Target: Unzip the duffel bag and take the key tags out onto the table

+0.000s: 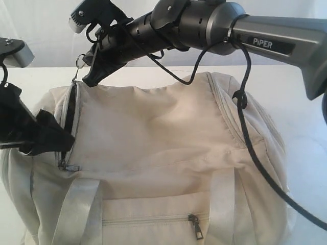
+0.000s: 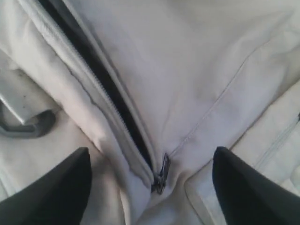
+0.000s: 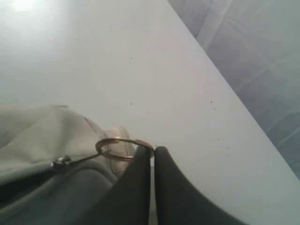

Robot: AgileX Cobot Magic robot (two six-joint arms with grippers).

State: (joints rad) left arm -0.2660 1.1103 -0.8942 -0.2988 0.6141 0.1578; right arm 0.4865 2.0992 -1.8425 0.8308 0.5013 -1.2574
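Zipper (image 2: 108,93) on your duffel bag (image 1: 153,132), resting on the table (image 3: 140,70), stands partly open. Your right hand (image 3: 152,151) is clamped on the metal ring (image 3: 119,146), apparently to tension that end; your left hand (image 2: 150,153) gapes wide astride the zipper pull (image 2: 161,172), gripping nothing. Key tags unseen.

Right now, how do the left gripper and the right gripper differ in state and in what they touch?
The left gripper stands open, while the right gripper is shut. The left gripper holds nothing, with its fingers on either side of the zipper pull; the right gripper pinches the metal ring at the other end of the opened main zipper. Both have dark fingers and work at the duffel bag.
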